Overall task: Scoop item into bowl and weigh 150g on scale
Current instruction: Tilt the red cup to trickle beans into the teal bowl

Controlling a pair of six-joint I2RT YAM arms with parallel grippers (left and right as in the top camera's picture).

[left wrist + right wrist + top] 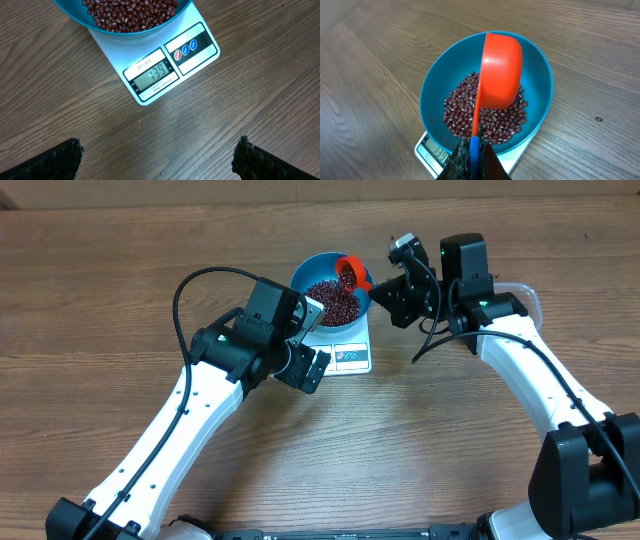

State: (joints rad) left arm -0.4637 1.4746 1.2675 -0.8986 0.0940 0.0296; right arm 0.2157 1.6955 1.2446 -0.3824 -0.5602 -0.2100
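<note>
Table: the brown wood-grain table fills every view and everything stands on it.

My left arm: it reaches in from the near left. My left gripper hangs over bare wood on the scale's display side, close to it. Its fingers are spread wide, one at each lower corner of the wrist view, with nothing between them and nothing touched.

My right arm: it comes in from the near right. My right gripper is beside the bowl, its fingers pressed together and pinching the end of the scoop's handle.

Bowl: the round, deep blue bowl sits upright on the scale, covering the part away from the display. Its rim overhangs the platform on the far side.

Scale: the flat white scale lies on the table between my two grippers, with the display edge toward my left wrist.

Scoop: the orange-red scoop is held above the bowl, turned on its side, with its cup over the beans. Its thin handle runs back down to my right fingers.

Display: the display reads 139.

Buttons: three round buttons, one red and two blue, sit next to the display.

Beans: the dark red-brown beans lie in a loose pile across the bowl's bottom. From overhead, more seem to sit in the scoop's mouth.
</note>
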